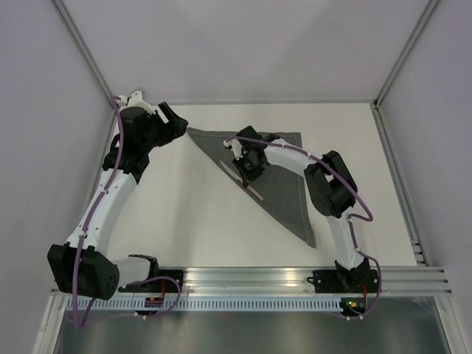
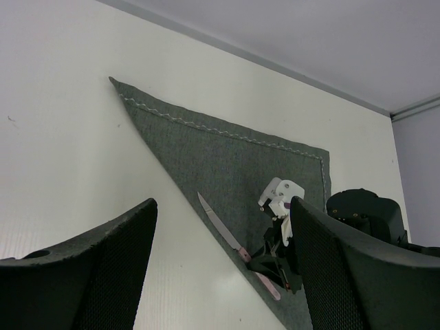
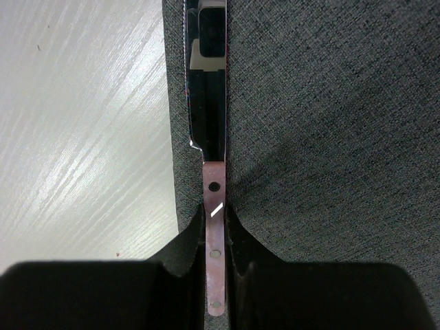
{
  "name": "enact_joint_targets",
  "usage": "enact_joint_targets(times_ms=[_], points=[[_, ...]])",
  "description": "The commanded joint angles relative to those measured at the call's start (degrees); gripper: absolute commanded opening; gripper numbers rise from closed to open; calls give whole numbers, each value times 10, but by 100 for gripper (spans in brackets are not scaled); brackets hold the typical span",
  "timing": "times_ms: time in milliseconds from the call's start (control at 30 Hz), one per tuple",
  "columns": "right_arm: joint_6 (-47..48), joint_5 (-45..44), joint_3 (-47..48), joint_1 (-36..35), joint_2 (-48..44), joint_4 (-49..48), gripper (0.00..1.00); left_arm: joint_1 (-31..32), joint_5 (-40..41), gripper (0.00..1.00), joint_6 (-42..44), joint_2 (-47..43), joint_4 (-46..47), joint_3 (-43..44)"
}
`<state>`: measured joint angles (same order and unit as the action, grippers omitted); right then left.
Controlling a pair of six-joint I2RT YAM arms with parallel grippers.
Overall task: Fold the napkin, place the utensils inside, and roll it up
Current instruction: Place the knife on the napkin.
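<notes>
My right gripper (image 1: 248, 172) pinches the knife (image 3: 206, 96) by its pinkish handle, fingers (image 3: 185, 247) tight on either side. The knife's long axis runs diagonally over the table (image 1: 184, 221), tip toward far-left, handle toward near-right. It lies parallel to the long folded edge of the napkin (image 1: 280, 166), just inside it. Napkin is a triangle, right of centre, stitched edge along the far side. Blade seems to rest on the cloth; contact unclear. My left gripper (image 1: 175, 125) hangs spread wide near the napkin's far-left corner, holding nothing.
</notes>
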<state>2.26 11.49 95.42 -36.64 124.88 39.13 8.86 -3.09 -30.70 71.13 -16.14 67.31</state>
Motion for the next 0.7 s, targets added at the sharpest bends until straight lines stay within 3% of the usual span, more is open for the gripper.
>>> enact_joint_targets(times_ms=[0,200,233,333,467,600,667], points=[[-17,-22,16,-4,7,-7,5,0,1,82,27,-13,12,-1],[-16,-21,21,-4,2,-3,27,0,-7,87,38,-20,23,-2],[-16,-21,22,-4,-1,-1,34,0,-8,99,41,-21,26,-4],[-16,-18,28,-4,-8,3,43,-1,-17,100,48,-28,47,-7],[-15,-15,39,-4,-18,15,48,-7,-15,100,30,-49,79,-21],[-16,-15,44,-3,-51,16,48,-5,-90,100,62,-57,109,-25],[-19,-13,46,9,-86,15,50,17,-88,100,71,-61,121,-35]])
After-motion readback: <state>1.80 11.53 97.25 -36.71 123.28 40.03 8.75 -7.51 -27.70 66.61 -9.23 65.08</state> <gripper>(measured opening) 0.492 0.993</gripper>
